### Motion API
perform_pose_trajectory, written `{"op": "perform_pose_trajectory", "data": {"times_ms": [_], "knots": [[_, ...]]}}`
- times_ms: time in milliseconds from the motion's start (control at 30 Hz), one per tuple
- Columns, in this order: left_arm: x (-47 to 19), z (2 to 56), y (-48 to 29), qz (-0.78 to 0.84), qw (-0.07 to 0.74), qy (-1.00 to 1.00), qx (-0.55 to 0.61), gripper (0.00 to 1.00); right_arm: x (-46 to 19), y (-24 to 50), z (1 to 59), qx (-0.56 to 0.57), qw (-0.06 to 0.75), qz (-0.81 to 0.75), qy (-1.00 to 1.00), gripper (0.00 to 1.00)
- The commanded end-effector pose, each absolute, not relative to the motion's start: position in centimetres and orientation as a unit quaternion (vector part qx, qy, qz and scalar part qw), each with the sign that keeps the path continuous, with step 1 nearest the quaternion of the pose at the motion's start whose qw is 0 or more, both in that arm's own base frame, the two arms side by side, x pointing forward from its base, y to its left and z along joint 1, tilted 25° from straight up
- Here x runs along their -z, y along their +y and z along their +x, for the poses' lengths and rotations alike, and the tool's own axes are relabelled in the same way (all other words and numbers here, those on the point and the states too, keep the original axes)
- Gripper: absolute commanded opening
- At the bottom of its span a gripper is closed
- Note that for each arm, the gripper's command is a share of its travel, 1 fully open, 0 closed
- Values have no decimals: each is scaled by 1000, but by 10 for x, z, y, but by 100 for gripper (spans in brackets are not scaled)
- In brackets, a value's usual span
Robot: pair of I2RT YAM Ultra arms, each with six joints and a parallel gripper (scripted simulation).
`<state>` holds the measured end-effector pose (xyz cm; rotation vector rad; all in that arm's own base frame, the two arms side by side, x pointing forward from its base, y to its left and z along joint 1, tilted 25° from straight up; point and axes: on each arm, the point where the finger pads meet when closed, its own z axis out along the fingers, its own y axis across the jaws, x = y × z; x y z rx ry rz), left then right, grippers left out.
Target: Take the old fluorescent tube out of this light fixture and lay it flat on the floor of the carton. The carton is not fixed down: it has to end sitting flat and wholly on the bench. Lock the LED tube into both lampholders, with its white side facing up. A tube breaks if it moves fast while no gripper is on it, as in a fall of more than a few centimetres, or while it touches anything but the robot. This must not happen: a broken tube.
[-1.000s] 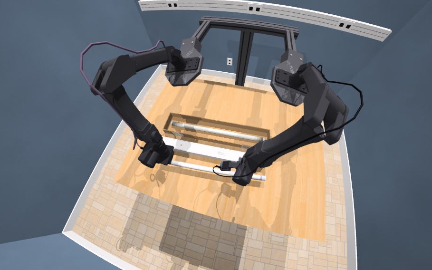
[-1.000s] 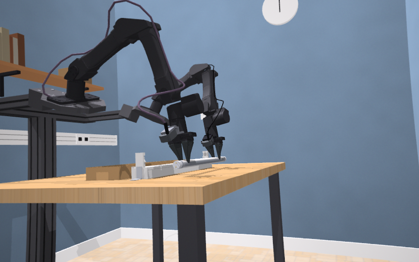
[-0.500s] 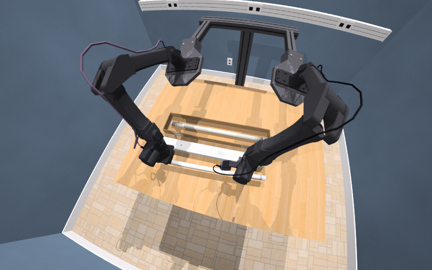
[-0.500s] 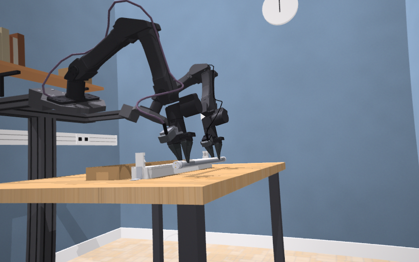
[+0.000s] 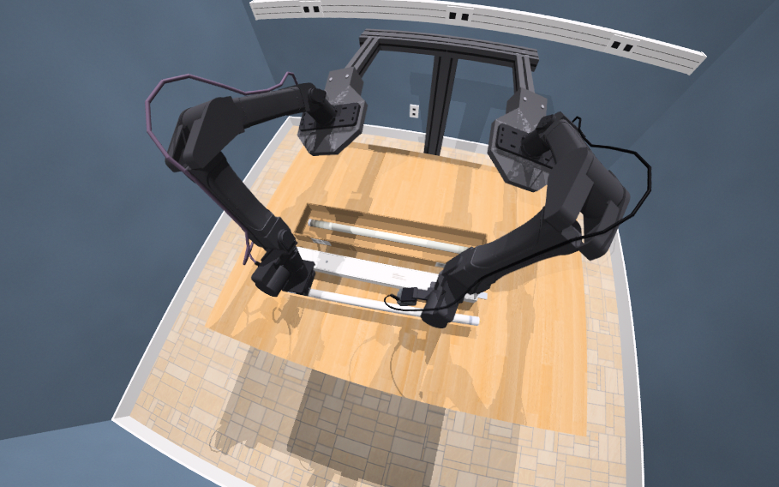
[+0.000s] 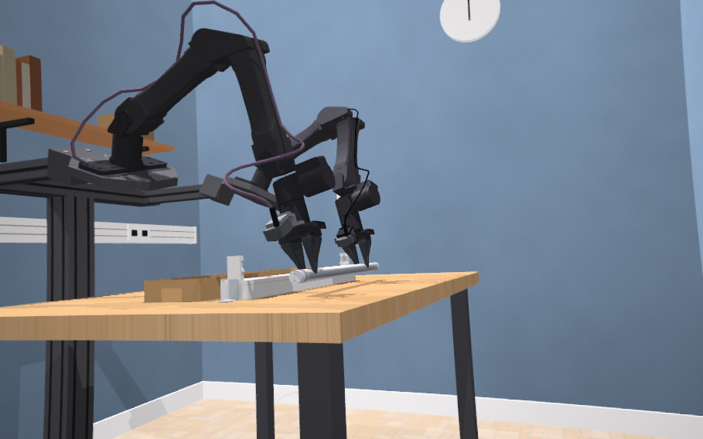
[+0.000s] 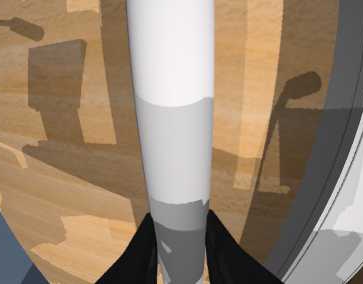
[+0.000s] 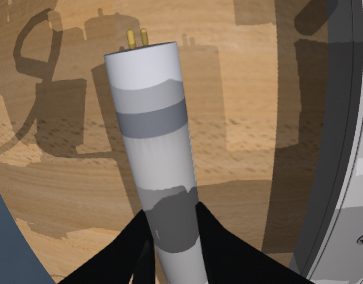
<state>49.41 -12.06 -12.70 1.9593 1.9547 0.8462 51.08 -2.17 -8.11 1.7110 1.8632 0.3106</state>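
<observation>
LED tube (image 5: 350, 299) (image 6: 337, 271) (image 7: 174, 60) (image 8: 162, 165): Held over the bench on the side of the fixture away from the carton, its long axis roughly parallel to the fixture; a shadow beneath suggests it is raised.
Pins: Two brass pins (image 8: 137, 39) stand side by side at the end beyond the right gripper.
Right gripper (image 6: 310, 270) (image 8: 172, 208): Narrowed and clamped on the LED tube, nearer that pinned end.
Left gripper (image 6: 362, 265) (image 7: 181, 214): Also clamped around the LED tube, toward its other end. Neither arm has the fixture closer in any clear way.
White side: A pale face looks up; whether the roll is exact cannot be told.
Fixture (image 5: 368, 269) (image 6: 267, 287) (image 7: 342, 210) (image 8: 354, 200): Just beside the LED tube, toward the arm bases, its near lampholder (image 6: 233, 272) upright and apart from the tube.
Next move: Likely a level lift by both arms together, then across toward the bases; uneven travel could knock an end on a lampholder.
Carton (image 5: 398, 224) (image 6: 162, 291): Beyond the fixture, seemingly flat on the bench.
Old tube (image 5: 380, 234): Inside the carton lengthwise, ungripped; that half looks done.
</observation>
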Motion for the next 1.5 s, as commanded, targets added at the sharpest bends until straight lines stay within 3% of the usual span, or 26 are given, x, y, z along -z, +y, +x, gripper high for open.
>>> {"op": "perform_pose_trajectory", "data": {"times_ms": [0,1467], "knots": [[114,499,-132,673,147,656,-308,11,63,-23,519,-137,318,632,693,11],[139,513,-115,665,144,664,-312,11,93,-26,528,-133,317,632,695,11]]}}
